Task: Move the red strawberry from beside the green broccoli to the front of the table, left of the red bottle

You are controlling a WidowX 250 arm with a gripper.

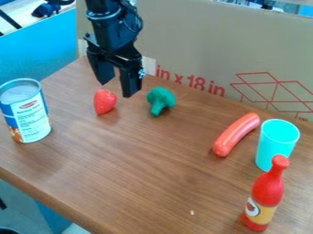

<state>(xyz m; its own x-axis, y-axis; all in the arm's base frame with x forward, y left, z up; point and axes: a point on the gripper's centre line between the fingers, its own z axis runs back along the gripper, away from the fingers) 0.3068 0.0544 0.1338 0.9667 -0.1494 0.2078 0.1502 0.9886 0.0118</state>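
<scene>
I had the gripper [116,90] released — 2 fingers apart — near the strawberry [105,101], which lay on the table [140,169] beside the broccoli [161,99]; exact clearance was unclear.

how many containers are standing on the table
3: the can at the left, the turquoise cup at the right, and the red bottle in front of it.
</scene>
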